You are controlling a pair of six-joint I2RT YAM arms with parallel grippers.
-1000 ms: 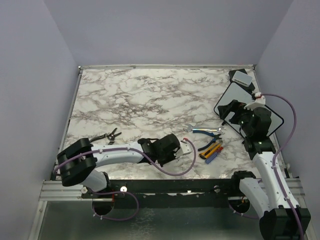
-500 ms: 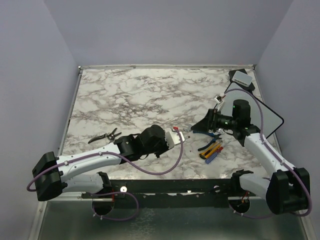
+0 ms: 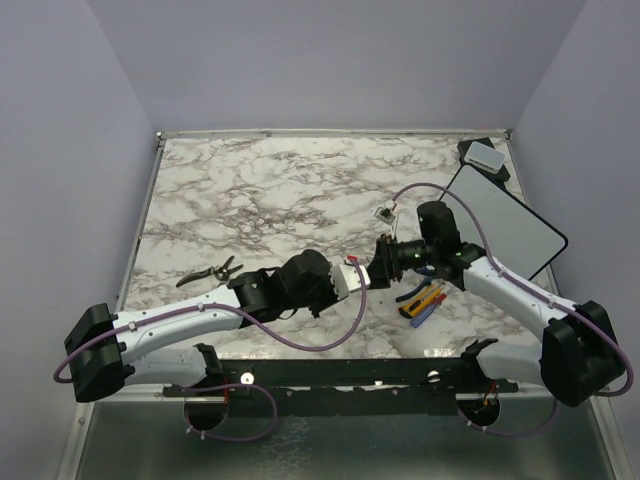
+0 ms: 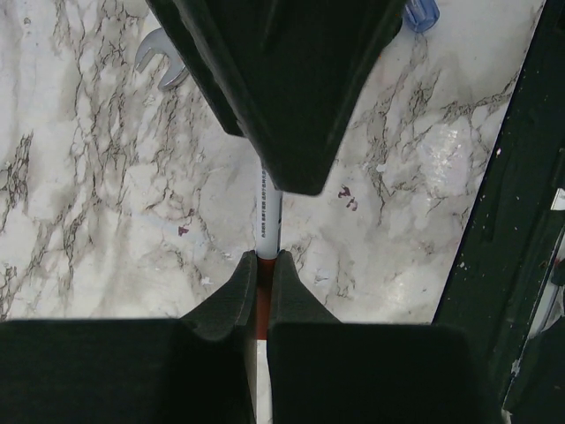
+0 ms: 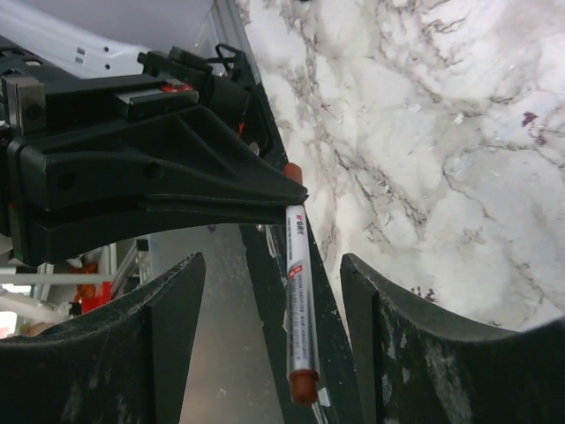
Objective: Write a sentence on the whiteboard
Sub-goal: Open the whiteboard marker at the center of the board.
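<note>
**Top external view: grippers tip to tip**

The left gripper (image 3: 356, 277) is clamped tight on a white, red-ended marker (image 4: 267, 208) that juts forward from its tips. The right gripper (image 3: 376, 266) faces it with its fingers (image 5: 177, 309) spread either side of the marker's free end. The whiteboard (image 3: 505, 222) lies well behind the right gripper, beside its arm.

Shears (image 3: 212, 272) lie well apart from bright-handled tools (image 3: 422, 303).
</note>
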